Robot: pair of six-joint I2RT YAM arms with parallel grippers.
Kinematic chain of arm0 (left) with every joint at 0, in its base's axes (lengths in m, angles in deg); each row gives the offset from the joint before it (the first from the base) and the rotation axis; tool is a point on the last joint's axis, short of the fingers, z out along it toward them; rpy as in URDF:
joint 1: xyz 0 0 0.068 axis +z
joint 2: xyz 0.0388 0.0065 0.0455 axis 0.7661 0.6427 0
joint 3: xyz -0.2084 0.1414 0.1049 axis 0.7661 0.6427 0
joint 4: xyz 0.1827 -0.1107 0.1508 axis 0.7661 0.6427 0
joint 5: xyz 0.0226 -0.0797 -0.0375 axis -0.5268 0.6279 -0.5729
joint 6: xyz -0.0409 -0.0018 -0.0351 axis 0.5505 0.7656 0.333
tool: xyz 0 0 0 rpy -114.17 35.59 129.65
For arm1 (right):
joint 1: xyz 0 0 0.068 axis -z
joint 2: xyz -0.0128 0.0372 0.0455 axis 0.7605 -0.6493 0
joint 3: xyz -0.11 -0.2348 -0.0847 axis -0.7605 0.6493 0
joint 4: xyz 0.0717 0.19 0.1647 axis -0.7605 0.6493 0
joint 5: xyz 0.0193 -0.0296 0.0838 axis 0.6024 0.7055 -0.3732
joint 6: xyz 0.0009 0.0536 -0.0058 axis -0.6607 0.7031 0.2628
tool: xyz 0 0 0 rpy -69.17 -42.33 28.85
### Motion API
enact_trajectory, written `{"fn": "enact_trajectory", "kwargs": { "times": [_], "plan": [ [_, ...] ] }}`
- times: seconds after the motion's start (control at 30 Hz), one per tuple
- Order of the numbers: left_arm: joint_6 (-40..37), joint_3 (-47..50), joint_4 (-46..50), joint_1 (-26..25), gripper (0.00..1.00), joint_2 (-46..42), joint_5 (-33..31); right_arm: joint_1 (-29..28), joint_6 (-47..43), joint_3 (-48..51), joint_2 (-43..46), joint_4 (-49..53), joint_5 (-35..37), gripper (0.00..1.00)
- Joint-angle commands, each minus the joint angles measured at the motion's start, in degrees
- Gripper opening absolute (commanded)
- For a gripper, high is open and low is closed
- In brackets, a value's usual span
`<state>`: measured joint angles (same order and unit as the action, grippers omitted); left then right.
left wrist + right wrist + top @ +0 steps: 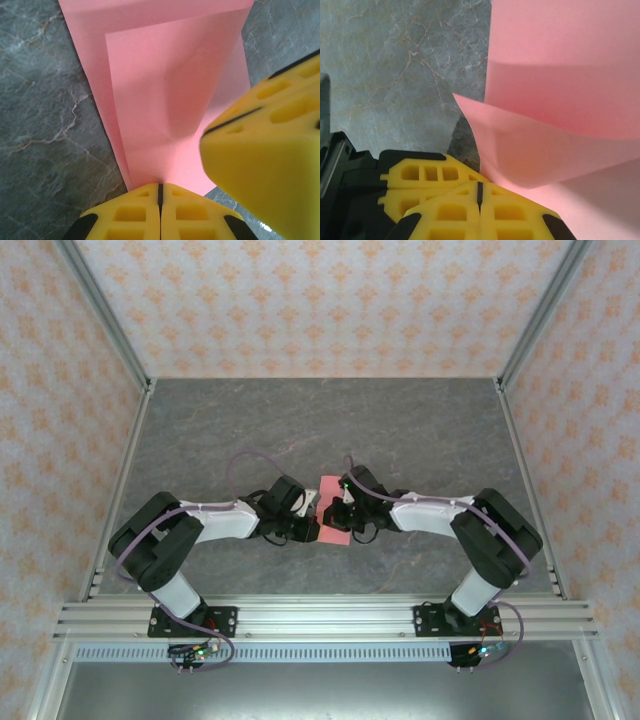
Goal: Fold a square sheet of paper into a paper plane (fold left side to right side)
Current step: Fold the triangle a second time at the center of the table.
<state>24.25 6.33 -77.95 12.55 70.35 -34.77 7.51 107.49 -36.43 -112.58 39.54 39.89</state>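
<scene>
Paper (333,508): pink, folded, laid on the counter (400,430).
Left tool (160,192): closed, tips set at Paper's edge.
Right tool (480,192): closed, a raised flap pinched.

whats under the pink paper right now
The grey marbled table lies under the pink paper, whose upper flap overlaps a lower layer. Whatever sits beneath the sheet's middle is covered, so I cannot tell.

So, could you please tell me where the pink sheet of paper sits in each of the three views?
Top external: the sheet of paper lies at the centre of the grey marbled tabletop.
Left wrist: it fills the upper centre, narrowing downward.
Right wrist: it covers the right half, with one flap lifted.
Shared landmark: that tabletop, left of the paper in both wrist views.
</scene>
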Motion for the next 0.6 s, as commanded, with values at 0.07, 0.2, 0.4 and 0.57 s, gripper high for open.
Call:
{"fn": "enact_trajectory", "kwargs": {
  "times": [0.07, 0.2, 0.4, 0.57],
  "plan": [
    [-0.95, 1.86, 3.46, 0.10, 0.06, 0.89, -3.75, -0.28, 0.35, -1.70, -2.85, -0.87, 0.16, 0.04],
    [-0.89, 1.80, 3.56, 0.10, 0.06, 0.93, -3.76, -0.37, 0.67, -1.70, -4.29, -0.92, -0.10, 0.04],
    [-0.88, 1.80, 3.81, 0.10, 0.06, 0.85, -3.93, -0.37, -0.67, -1.51, -5.71, 2.02, 1.69, 0.04],
    [-0.96, 2.04, 4.09, 0.10, 0.07, 0.83, -4.20, -0.37, -2.43, -1.86, -6.86, 5.18, 4.07, 0.04]
  ]
}}
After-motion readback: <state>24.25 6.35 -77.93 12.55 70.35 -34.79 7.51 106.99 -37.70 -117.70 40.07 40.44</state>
